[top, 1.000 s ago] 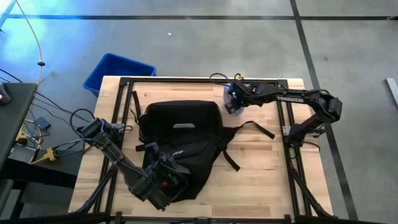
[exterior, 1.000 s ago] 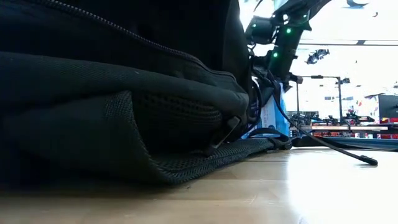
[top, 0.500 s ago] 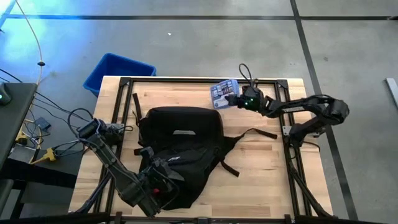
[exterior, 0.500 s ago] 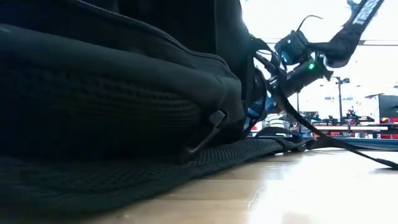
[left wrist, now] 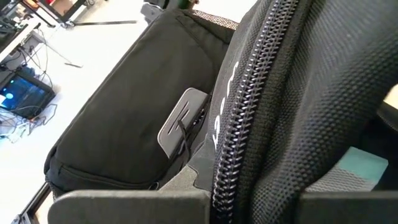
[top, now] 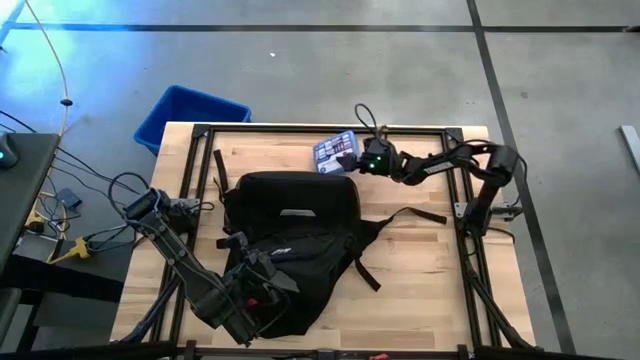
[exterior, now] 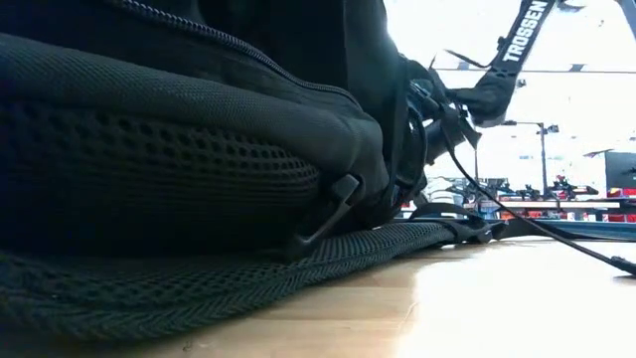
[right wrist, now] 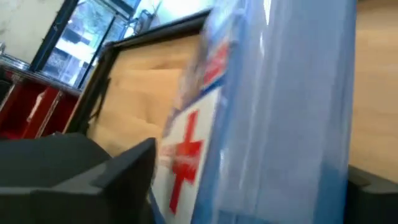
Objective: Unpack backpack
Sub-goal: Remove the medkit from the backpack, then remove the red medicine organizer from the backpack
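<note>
Backpack: large soft black fabric backpack (top: pixel 290 225) lying flat on the middle of the pale wooden tabletop (top: pixel 420 280), straps trailing toward the right side; its mesh padding and zipper fill the low view (exterior: pixel 179 169).
Left hand: left hand (top: pixel 250 300) at the near end of the backpack, closed tight on the black fabric beside the zipper (left wrist: pixel 249 118), as the left wrist view shows close up.
Right hand: right hand (top: pixel 352 160) reaching over the far edge of the tabletop, just beyond the backpack's top; a flat blue-and-white pouch with a red cross (top: pixel 335 153) sits between its fingers (right wrist: pixel 118 168). The fingers stand wide apart either side of the pouch; whether they press it I cannot tell.
Pouch: tilted on edge, clear of the backpack, near the black frame rail (top: pixel 300 128).
Bin: blue plastic bin (top: pixel 190 115) on the floor off the tabletop's far left corner.
</note>
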